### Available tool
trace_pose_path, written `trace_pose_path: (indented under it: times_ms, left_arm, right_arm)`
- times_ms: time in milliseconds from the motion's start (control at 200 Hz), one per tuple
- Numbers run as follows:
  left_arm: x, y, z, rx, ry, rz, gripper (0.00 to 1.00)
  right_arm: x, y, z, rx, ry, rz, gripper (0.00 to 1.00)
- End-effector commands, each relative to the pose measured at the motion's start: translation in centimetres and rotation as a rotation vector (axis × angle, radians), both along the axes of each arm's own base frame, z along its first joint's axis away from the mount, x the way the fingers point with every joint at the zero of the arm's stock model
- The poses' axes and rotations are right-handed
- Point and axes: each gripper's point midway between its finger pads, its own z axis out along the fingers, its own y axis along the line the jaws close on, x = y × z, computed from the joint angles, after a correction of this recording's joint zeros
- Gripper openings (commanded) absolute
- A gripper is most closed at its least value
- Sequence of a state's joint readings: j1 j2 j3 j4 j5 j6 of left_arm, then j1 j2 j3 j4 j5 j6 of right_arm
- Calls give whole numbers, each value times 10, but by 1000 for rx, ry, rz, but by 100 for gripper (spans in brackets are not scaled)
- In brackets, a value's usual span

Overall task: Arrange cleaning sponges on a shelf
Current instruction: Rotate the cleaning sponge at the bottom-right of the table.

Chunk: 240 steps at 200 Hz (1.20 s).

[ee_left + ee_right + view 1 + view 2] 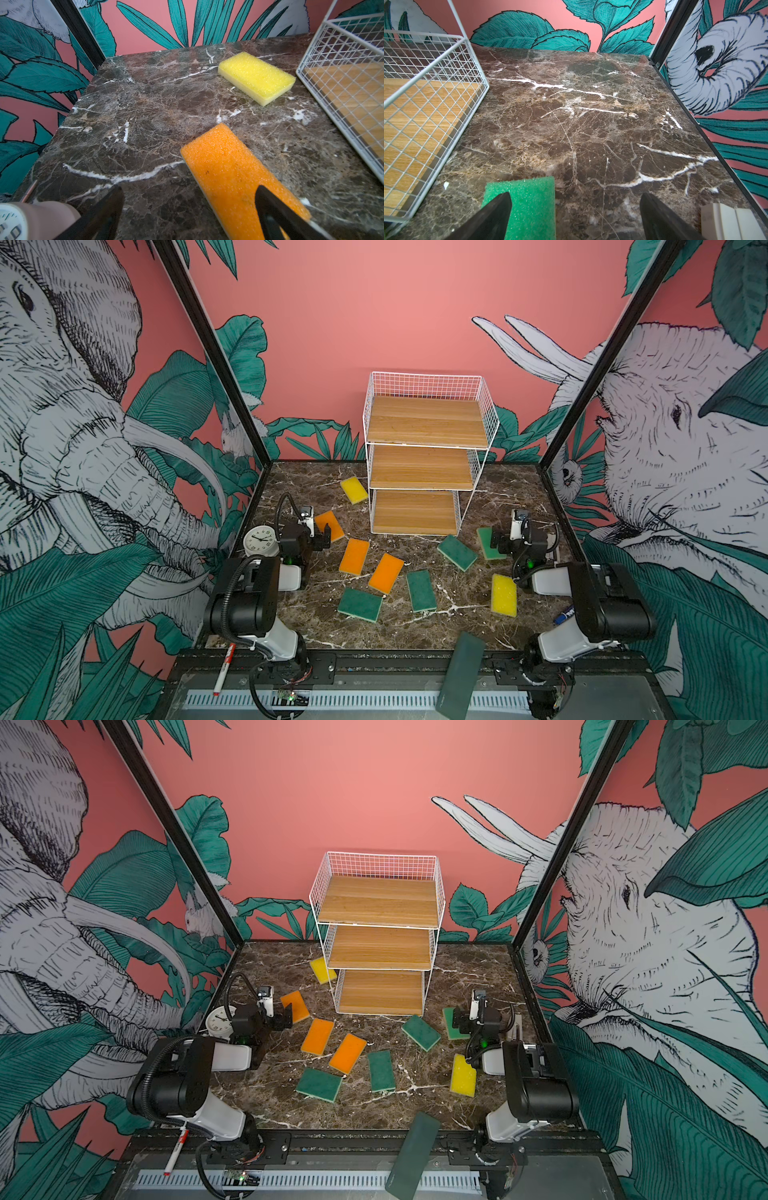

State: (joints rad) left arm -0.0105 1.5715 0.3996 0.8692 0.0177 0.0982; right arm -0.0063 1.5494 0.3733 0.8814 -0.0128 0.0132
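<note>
Seemingly untouching, left fingers (276, 214) gape over orange sponge (224, 166), right fingers (494, 216) over green sponge (529, 193).

Counter (415, 626) — dark brown marble, white veins. Shelf (428, 423): white wire grid, pale wood boards. Orange sponges (354, 556), yellow sponges (503, 594), green sponges (421, 590) — darker green faces.

Left end effector (189, 188) and right end effector (575, 195), both wide open.
</note>
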Motion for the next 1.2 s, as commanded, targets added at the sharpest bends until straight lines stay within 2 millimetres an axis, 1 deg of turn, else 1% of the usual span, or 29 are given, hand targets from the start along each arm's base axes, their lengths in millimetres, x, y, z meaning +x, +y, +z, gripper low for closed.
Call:
trace_pose_path:
  times_ms: [0, 125, 265, 335, 430, 490, 500, 590, 655, 715, 775, 900, 965, 1015, 1090, 1195]
  left_arm:
    - [4, -2, 12, 6, -30, -11, 100]
    - [5, 1, 15, 10, -42, 4, 100]
    - [3, 4, 25, 8, -31, 24, 100]
    - [0, 2, 36, 0, -23, 17, 100]
    - [-6, 5, 50, -25, 7, 48, 100]
    - [-10, 8, 59, -38, 16, 72, 100]
    - [-11, 9, 61, -42, 16, 77, 100]
    - [-19, 12, 77, -64, 2, 110, 100]
    - [-25, 15, 87, -80, -15, 132, 100]
    - [-30, 15, 93, -92, -28, 136, 99]
    - [-34, 15, 97, -106, -23, 139, 97]
    - [-44, 11, 105, -176, -1, 144, 93]
    - [-50, 9, 109, -241, -10, 153, 93]
    - [-53, 5, 111, -286, 1, 151, 93]
    - [-56, -2, 111, -339, 46, 133, 93]
    - [-65, -6, 113, -380, 67, 130, 92]
  right_arm:
    - [8, 4, 13, -10, -46, 17, 99]
    - [4, 7, 17, -8, -73, 36, 99]
    - [-3, 1, 32, -11, -104, -1, 99]
    - [-6, -1, 41, -12, -101, -14, 99]
    - [-11, -2, 53, -14, -88, -32, 99]
    - [-14, -2, 65, 0, -103, -46, 99]
    - [-16, -2, 62, 4, -87, -47, 99]
    - [-22, -1, 71, 33, -88, -66, 99]
    - [-28, -2, 75, 54, -65, -101, 99]
    - [-34, 0, 74, 71, -15, -113, 99]
    - [-43, 2, 70, 79, 52, -130, 98]
    - [-70, 8, 59, 110, 190, -176, 98]
    - [-85, 11, 53, 109, 235, -198, 97]
    - [-96, 9, 51, 106, 263, -235, 97]
    - [-120, -2, 44, 127, 340, -350, 97]
    - [-145, 4, 36, 163, 444, -371, 94]
